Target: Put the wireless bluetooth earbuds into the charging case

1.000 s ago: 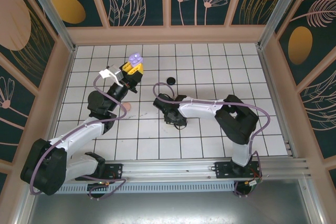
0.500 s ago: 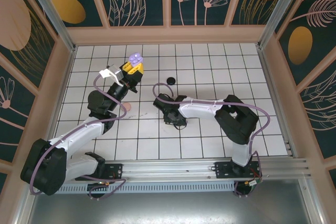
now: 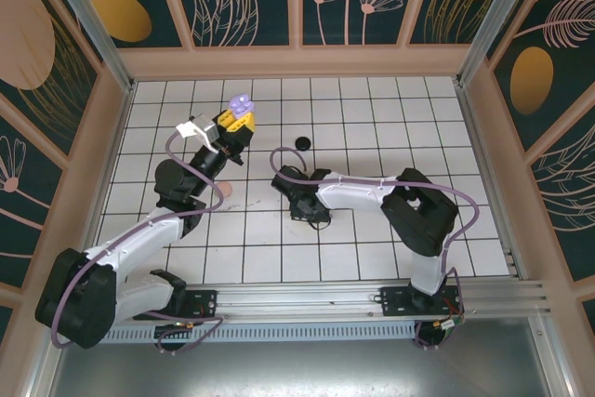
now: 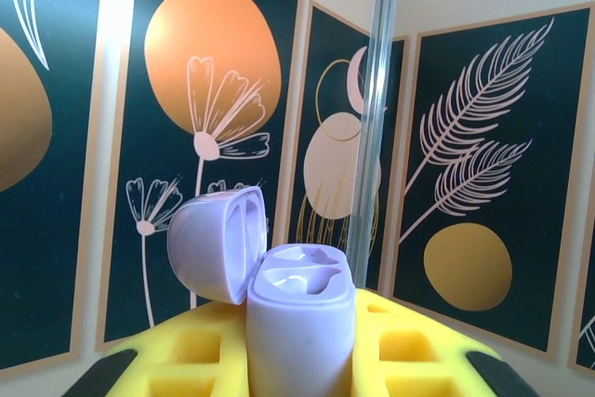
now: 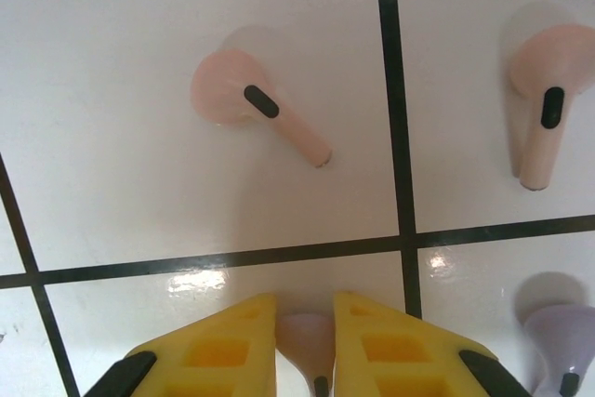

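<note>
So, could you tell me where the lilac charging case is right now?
In the top view, the lilac charging case, lid open, is clamped in the left tool, left of a small black object.

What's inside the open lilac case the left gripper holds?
Pale moulded sockets show in the lilac case, with no earbud visible in them; the rim hides their depths.
</note>
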